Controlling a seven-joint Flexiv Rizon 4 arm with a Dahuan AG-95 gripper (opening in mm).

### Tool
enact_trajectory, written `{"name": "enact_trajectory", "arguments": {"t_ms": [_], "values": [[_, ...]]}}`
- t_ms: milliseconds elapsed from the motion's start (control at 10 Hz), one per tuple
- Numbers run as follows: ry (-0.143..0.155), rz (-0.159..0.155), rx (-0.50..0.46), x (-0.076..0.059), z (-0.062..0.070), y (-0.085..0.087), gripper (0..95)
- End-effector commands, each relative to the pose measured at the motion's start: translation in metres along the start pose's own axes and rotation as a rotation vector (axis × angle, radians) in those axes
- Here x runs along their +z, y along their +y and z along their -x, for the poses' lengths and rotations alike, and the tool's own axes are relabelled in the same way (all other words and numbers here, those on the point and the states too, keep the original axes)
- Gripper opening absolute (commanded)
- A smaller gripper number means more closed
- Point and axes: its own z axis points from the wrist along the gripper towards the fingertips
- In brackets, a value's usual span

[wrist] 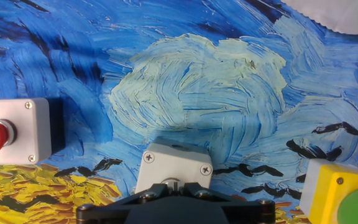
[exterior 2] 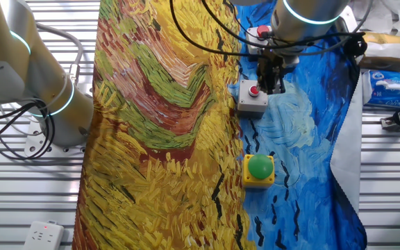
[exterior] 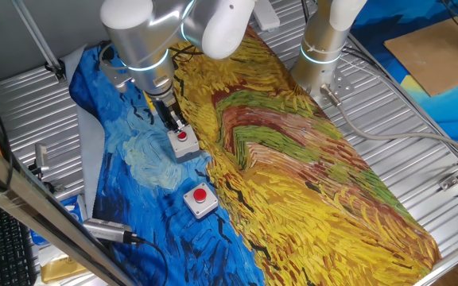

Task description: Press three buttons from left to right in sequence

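Because the sequence runs along the row, the gripper (exterior 2: 270, 85) is set over the middle red button (exterior 2: 253, 89), with the green button (exterior 2: 260, 167) at six o'clock and the last red button (exterior 2: 263, 32) at twelve; whether its fingers are apart cannot be told.

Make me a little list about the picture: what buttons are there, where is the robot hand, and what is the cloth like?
Cloth: blue and yellow painted-pattern tablecloth
Green button: square yellow box with round green cap, untouched
Middle button: light grey box with red cap, under the gripper
Far button: light grey box with red cap, untouched
Gripper: two-finger gripper, right at the middle button's cap
Fingers open or shut: cannot tell
Buttons arrangement: one row, apart from each other
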Motion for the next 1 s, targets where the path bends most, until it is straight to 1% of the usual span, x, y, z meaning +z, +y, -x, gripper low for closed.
{"name": "enact_trajectory", "arguments": {"t_ms": [100,500,700,800,1000], "values": [[0.001,0.0,0.001,0.0054,0.0023,0.0009,0.0],[-0.004,0.001,0.002,0.0058,0.0022,0.0009,0.0],[-0.001,0.0,0.003,0.0075,0.0025,0.0012,0.0],[0.001,0.0,0.004,0.011,0.003,0.0019,0.0],[-0.003,0.0,0.004,0.0115,0.0031,0.002,0.0]]}}
